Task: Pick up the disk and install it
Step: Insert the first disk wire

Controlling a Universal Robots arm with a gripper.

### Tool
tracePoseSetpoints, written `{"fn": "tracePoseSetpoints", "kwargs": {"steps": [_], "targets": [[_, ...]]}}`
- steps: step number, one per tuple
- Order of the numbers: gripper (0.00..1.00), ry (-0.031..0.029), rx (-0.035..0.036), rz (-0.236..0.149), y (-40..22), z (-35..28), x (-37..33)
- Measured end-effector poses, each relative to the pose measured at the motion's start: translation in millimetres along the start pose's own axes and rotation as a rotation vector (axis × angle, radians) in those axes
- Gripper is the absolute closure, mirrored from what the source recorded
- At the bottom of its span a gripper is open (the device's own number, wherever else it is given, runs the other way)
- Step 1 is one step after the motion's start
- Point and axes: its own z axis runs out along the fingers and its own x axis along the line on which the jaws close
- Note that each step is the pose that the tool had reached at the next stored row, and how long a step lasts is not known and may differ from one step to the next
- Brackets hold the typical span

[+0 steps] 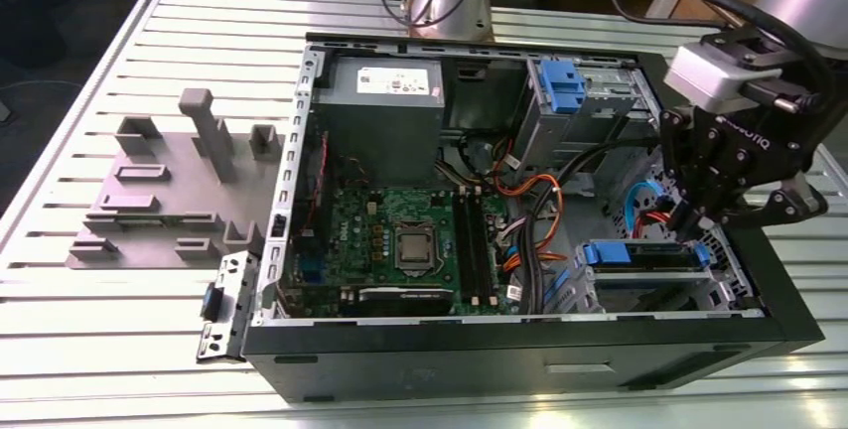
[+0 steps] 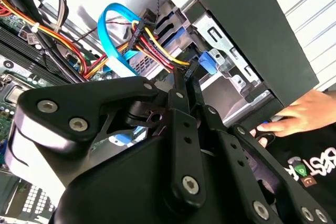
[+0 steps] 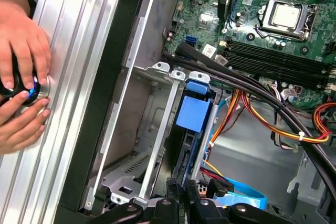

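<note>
The disk (image 1: 645, 255) sits in the drive cage at the case's front corner, on the exterior view's right, with its blue side rails showing. In the first wrist view the disk (image 3: 193, 114) is edge-on between the cage's metal bars. My gripper (image 1: 692, 218) hangs just above its rear end, inside the open computer case (image 1: 530, 345). In the second wrist view the gripper (image 2: 185, 74) has its fingers drawn together, tips by the power plug and wires. The plug is held between the fingertips. The gripper (image 3: 182, 195) stands at the disk's cable end.
A person's hands (image 3: 21, 51) rest on a button outside the case wall. Orange and black cables (image 1: 530, 211) and a blue data cable (image 2: 113, 40) crowd the space beside the cage. The power-supply box (image 1: 384, 86), motherboard (image 1: 411, 240) and a grey fixture (image 1: 173, 181) lie farther off.
</note>
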Motion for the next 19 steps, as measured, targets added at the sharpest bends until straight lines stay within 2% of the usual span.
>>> {"fn": "tracePoseSetpoints", "kwargs": {"steps": [5, 9, 11, 15, 19], "targets": [[0.82, -0.0283, 0.008, 0.002, 1.8, 2.7, 4.5], [0.82, -0.0442, 0.0134, 0.003, 3.5, 4.8, 7.1], [0.82, -0.047, 0.0133, 0.01, 3.6, 5.6, 7.1], [0.82, -0.049, 0.0087, 0.042, 3.7, 7.0, 6.9], [0.82, -0.0502, 0.008, 0.053, 4.8, 7.9, 6.8]]}}
